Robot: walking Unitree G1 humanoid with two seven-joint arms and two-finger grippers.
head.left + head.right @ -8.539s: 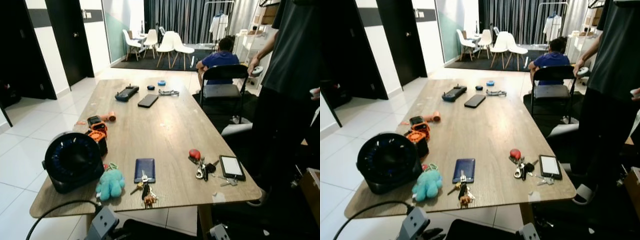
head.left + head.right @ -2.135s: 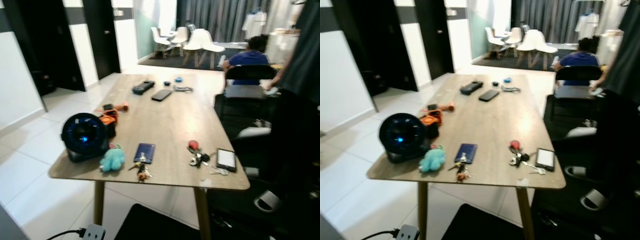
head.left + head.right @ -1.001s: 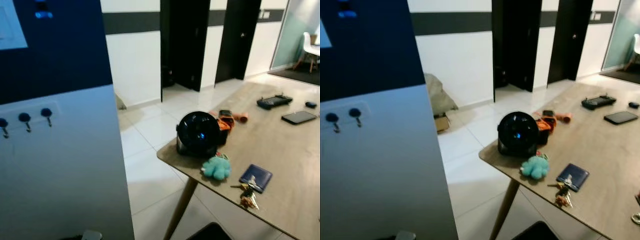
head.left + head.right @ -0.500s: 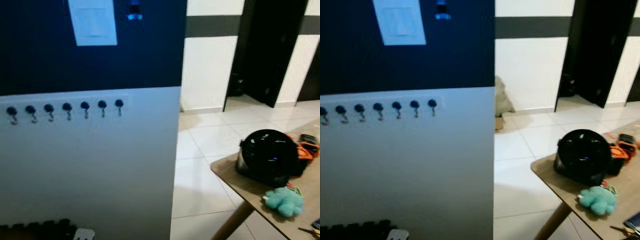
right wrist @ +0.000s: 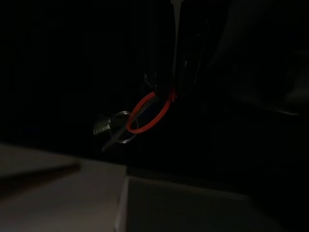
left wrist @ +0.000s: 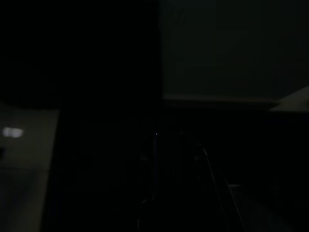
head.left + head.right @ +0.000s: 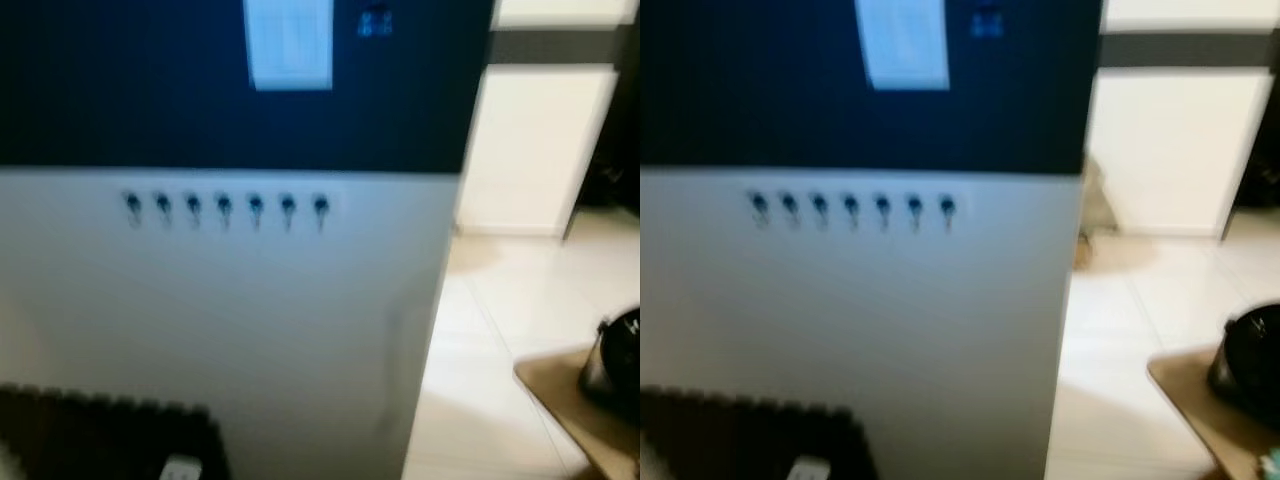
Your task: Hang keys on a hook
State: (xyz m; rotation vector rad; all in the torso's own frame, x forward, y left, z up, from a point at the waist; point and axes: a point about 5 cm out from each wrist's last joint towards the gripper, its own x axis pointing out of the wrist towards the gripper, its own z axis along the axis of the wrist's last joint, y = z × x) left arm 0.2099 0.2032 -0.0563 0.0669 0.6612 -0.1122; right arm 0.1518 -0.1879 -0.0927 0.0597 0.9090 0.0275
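Observation:
A row of several small dark hooks is fixed along the top of the white lower wall panel, straight ahead and blurred. In the dark right wrist view, a red loop hangs from my right gripper, which is shut on it. A silver key ring with a key dangles from that loop. My left gripper hangs in deep shade and is barely visible.
The upper wall is dark, with a white plate and a small blue light. A dark mat lies at the wall's foot. At the right, tiled floor runs past the table corner with the black fan.
The camera has swung further left. The hook row now sits near the middle of the picture, and the table has slid to the right edge. The picture is more blurred.

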